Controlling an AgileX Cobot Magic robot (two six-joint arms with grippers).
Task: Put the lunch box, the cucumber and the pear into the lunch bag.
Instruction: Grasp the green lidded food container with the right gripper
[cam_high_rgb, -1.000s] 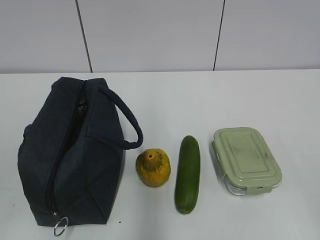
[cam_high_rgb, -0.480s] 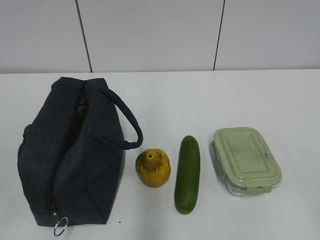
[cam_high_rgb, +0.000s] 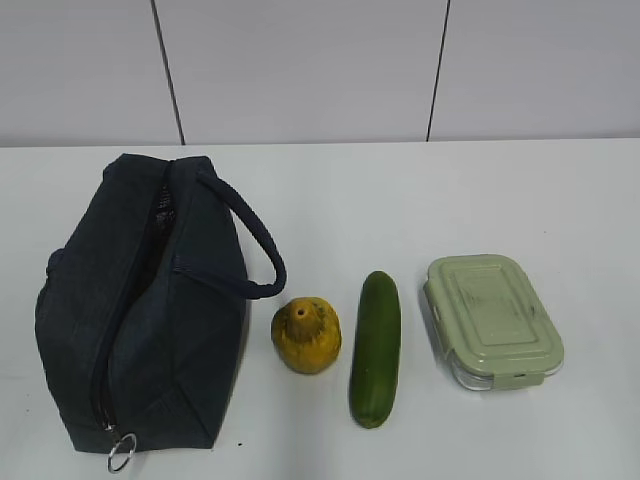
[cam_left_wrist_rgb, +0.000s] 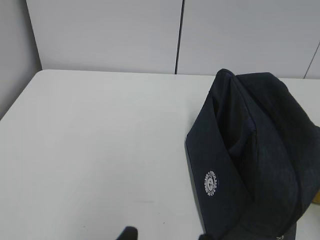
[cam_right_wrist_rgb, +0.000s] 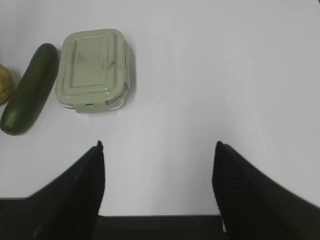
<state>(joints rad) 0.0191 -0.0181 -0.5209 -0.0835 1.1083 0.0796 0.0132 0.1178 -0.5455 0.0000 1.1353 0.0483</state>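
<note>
The dark navy lunch bag (cam_high_rgb: 140, 320) lies at the left of the white table, its top zipper partly open, its metal ring pull (cam_high_rgb: 121, 455) at the near end; it also fills the right of the left wrist view (cam_left_wrist_rgb: 250, 160). The yellow-orange pear (cam_high_rgb: 306, 335) sits just right of the bag. The dark green cucumber (cam_high_rgb: 376, 348) lies beside it, and shows in the right wrist view (cam_right_wrist_rgb: 29, 90). The lunch box (cam_high_rgb: 491, 318) with sage-green lid stands at the right, closed (cam_right_wrist_rgb: 93, 67). My right gripper (cam_right_wrist_rgb: 157, 147) is open over bare table, near of the box. My left gripper (cam_left_wrist_rgb: 165, 234) shows only two fingertips, apart.
The bag's fabric loop handle (cam_high_rgb: 250, 240) arches toward the pear. A white logo (cam_left_wrist_rgb: 212, 183) marks the bag's end. Bare white table (cam_high_rgb: 450, 200) lies behind the objects, a grey panelled wall (cam_high_rgb: 300, 70) behind it.
</note>
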